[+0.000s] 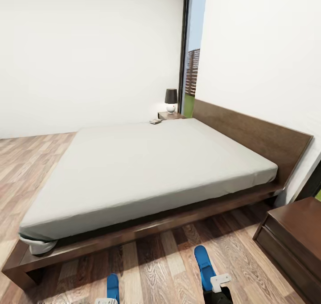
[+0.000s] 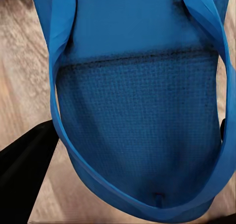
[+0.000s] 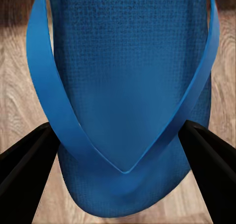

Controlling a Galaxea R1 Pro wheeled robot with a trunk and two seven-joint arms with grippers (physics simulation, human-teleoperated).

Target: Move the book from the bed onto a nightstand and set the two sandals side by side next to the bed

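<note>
Sandals (image 1: pixel 113 287) (image 1: pixel 204 261) held over plank floor (image 1: pixel 156 259) beside bed (image 1: pixel 147 161) (book (image 1: pixel 155 121) on mattress)

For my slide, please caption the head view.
Two blue sandals held over the wood floor beside the bed.

The bed (image 1: pixel 147 161) is seen from the head camera, angled down from its side. A blue sandal (image 2: pixel 142 111) is viewed very closely by each wrist camera, over the wood floor (image 1: pixel 151 264) shared with the head view.
</note>
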